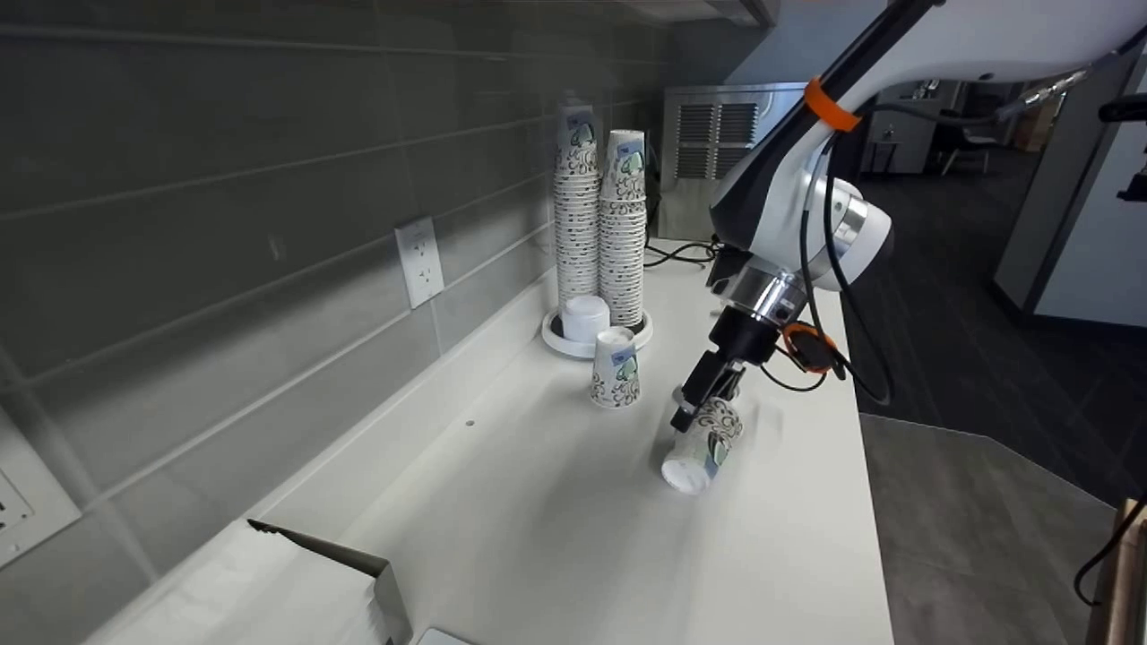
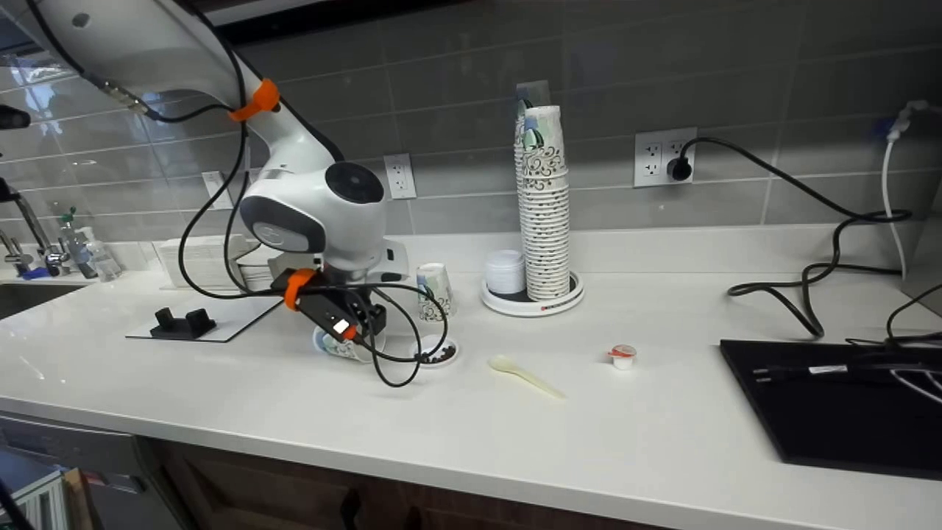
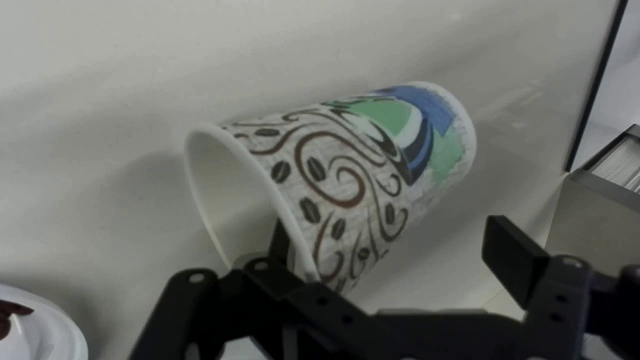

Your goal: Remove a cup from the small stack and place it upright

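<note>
A white printed paper cup [image 1: 705, 448] lies on its side; it also shows in an exterior view [image 2: 344, 346] and the wrist view [image 3: 340, 175]. In the wrist view its open mouth faces left and its base points to the upper right. My gripper [image 1: 708, 400] is open, also in the wrist view [image 3: 392, 242]. One finger reaches inside the mouth past the rim; the other stands apart outside the wall. I cannot tell whether the cup rests fully on the counter. Another printed cup [image 1: 616, 369] stands base up nearby, also in an exterior view [image 2: 434, 291]; whether it is a nested small stack is unclear.
Two tall columns of cups [image 1: 622, 251] and white lids [image 1: 587, 318] stand on a round tray [image 2: 533, 309]. A white lid [image 3: 60, 327] lies near the cup's mouth. A spoon [image 2: 525, 376], a creamer pot [image 2: 622, 358] and napkins [image 1: 242, 591] are on the counter.
</note>
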`<move>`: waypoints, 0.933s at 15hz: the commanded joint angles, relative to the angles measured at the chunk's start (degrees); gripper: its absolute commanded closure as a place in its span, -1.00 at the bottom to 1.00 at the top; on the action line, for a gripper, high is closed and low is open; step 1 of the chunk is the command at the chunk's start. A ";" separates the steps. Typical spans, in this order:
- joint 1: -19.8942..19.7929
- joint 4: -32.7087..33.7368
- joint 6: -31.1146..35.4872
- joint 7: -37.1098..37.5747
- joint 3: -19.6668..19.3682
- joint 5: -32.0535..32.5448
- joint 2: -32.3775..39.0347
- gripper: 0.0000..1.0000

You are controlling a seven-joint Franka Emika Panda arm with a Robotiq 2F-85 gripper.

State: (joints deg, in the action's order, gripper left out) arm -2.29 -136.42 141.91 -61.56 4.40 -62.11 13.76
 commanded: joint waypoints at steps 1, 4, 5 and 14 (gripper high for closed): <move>-0.64 1.69 -2.32 -2.26 -0.57 -2.56 1.63 -0.41; -0.74 1.35 -3.28 -2.72 -0.74 -2.80 1.03 -0.06; -0.78 1.12 -3.68 -2.97 -0.74 -2.94 0.59 0.07; 0.79 -2.02 -6.07 0.09 -1.52 2.05 -7.16 1.00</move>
State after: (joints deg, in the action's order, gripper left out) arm -2.59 -136.10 136.43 -62.97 3.70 -62.65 10.97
